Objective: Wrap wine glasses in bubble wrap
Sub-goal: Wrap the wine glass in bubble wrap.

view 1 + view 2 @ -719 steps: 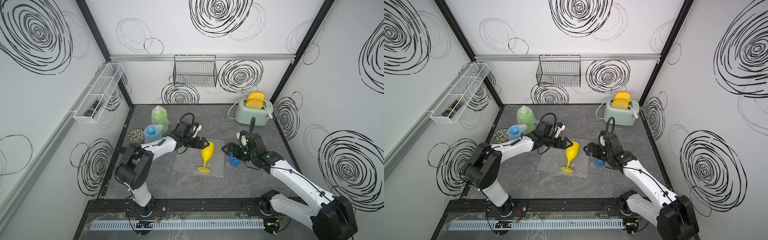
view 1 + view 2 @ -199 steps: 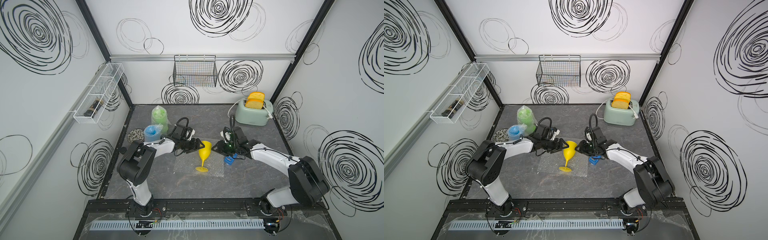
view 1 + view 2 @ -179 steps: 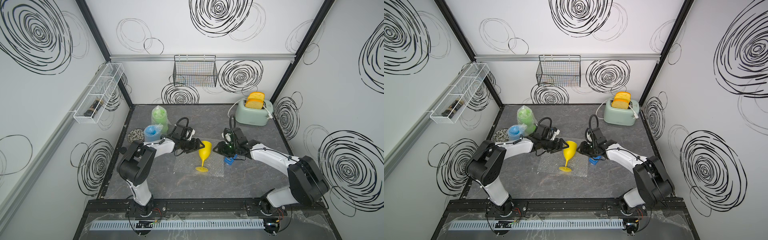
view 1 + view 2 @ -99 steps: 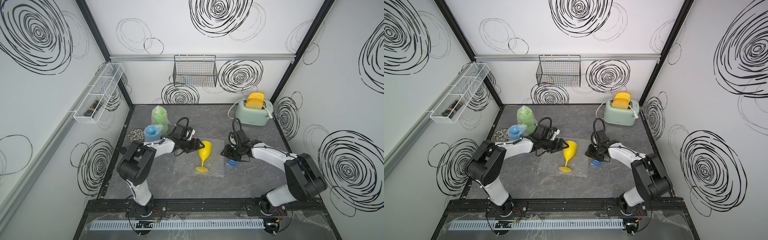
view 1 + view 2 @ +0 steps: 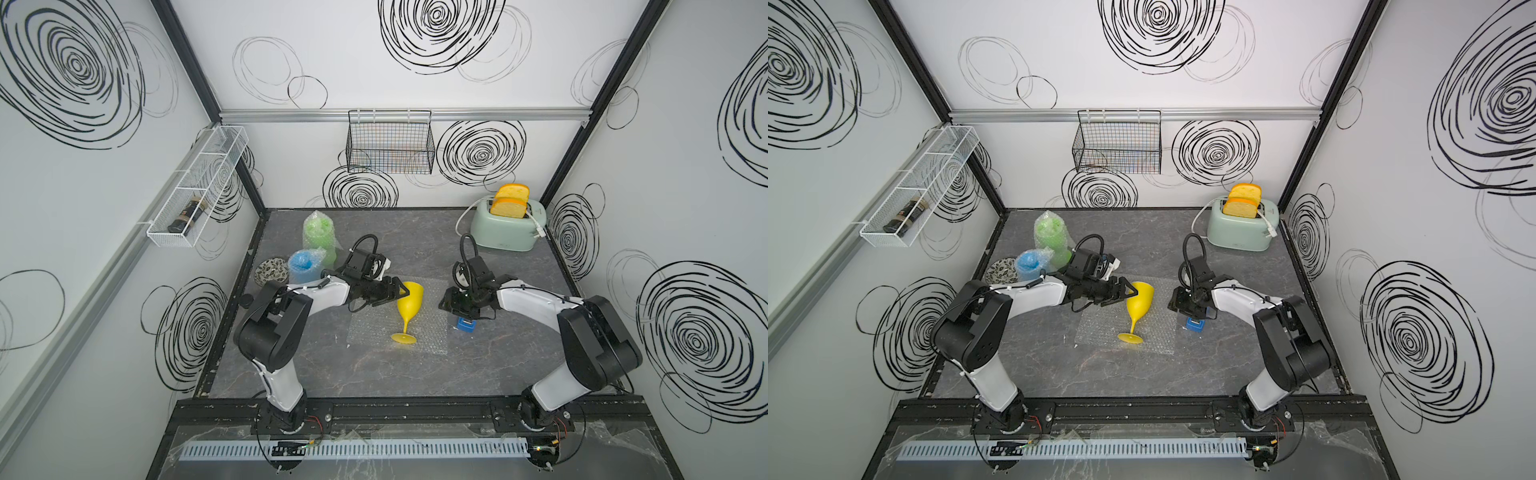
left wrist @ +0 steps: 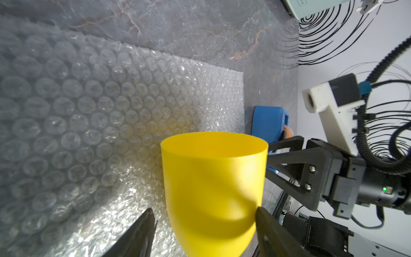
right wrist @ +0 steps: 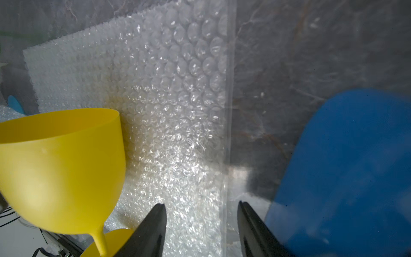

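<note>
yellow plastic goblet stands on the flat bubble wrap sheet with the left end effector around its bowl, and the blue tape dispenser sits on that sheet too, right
No: the blue tape dispenser sits on the bare grey tabletop beside the flat bubble wrap sheet, not on it, as the left wrist view shows. The yellow plastic goblet and left end effector are as stated.

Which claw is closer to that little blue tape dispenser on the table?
The right. The right claw hangs just beside the blue tape dispenser, over the edge of the bubble wrap; the left claw is across the sheet, straddling the bowl of the yellow goblet.
</note>
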Robot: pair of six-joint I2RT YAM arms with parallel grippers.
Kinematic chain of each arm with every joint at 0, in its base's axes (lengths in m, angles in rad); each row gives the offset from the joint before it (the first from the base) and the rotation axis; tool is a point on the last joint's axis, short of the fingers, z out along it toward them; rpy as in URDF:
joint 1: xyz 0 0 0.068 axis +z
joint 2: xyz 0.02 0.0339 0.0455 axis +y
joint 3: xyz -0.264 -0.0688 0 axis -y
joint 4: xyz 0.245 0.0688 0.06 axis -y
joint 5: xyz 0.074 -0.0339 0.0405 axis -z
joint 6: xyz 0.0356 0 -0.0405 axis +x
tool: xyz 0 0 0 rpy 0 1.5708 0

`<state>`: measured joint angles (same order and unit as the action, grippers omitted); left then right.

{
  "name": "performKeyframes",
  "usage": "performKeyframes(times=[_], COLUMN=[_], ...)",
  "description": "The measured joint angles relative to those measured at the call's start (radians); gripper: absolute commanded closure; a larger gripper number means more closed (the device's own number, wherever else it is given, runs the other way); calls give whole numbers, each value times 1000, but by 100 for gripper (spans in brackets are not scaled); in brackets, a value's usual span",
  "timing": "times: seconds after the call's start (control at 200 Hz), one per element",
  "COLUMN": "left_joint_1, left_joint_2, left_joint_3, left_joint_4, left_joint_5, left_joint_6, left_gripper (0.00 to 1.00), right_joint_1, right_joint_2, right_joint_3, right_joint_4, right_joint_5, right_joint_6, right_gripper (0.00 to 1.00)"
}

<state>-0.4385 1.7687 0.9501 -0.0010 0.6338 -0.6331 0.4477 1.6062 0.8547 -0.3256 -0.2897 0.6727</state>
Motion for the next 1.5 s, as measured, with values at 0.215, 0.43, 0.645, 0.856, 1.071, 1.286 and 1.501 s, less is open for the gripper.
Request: performKeyframes(times=[0.215,0.43,0.645,0.856,1.071,1.286,1.501], left_joint_1=[0,2,2,3,3,3,3], left_joint_2=[0,0,0,0,0,0,0], left_joint_3=[0,0,0,0,0,0,0], left_joint_4=[0,0,0,0,1,1,1], left_joint_5=[-2,-2,-2,-2,-2,-2,-2], left_joint_6=[1,3,5,5,5,5,5], left_gripper=[27,27,27,27,27,27,27], right_joint_1=[7,16,31,31,29,30,31], right_joint_2=[61,84,88,34,-56,-95,-129], right_joint_3=[10,23,12,-53,-99,-151,-152], right_joint_4=[70,91,137,269,348,357,334], right_joint_5=[-45,-105,-206,-360,-424,-421,-378], right_joint_6=[-6,0,18,76,117,146,150], right_gripper=[44,44,47,51,60,82,100])
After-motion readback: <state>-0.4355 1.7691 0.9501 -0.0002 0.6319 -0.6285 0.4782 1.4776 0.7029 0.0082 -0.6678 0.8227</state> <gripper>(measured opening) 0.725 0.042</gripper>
